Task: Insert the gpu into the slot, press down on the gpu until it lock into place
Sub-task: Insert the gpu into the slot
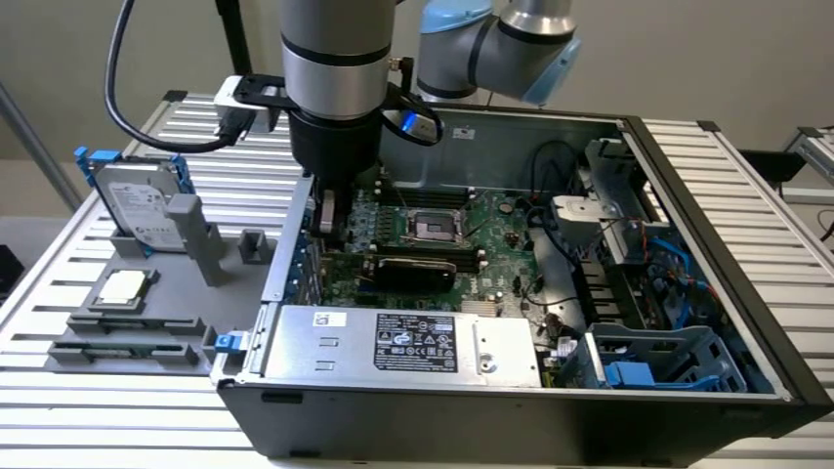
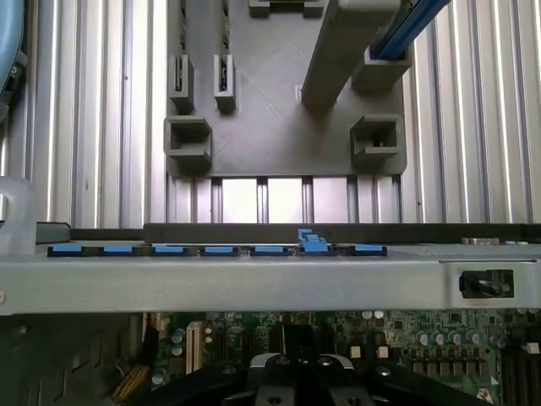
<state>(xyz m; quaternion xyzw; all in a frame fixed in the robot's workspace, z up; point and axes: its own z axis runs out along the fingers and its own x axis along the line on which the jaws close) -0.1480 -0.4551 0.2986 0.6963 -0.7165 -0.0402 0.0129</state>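
While the gripper (image 1: 328,231) hangs closed, gpu (image 1: 397,271) just beside it, inside case (image 1: 521,415)

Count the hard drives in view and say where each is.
1. The hard drive stands upright in the grey holder at the exterior view's left, outside the computer case. Others may sit hidden in the case's bays.

We find the exterior camera set high and back from the computer case (image 1: 521,420), looking down at a slant into its open side, with the motherboard (image 1: 502,230) and the grey fixture plate (image 1: 131,332) beside the case in frame. The wrist camera, above the gripper (image 1: 328,217), sits above the case wall (image 2: 254,283), facing down over it. Both views share motherboard, wall and plate.
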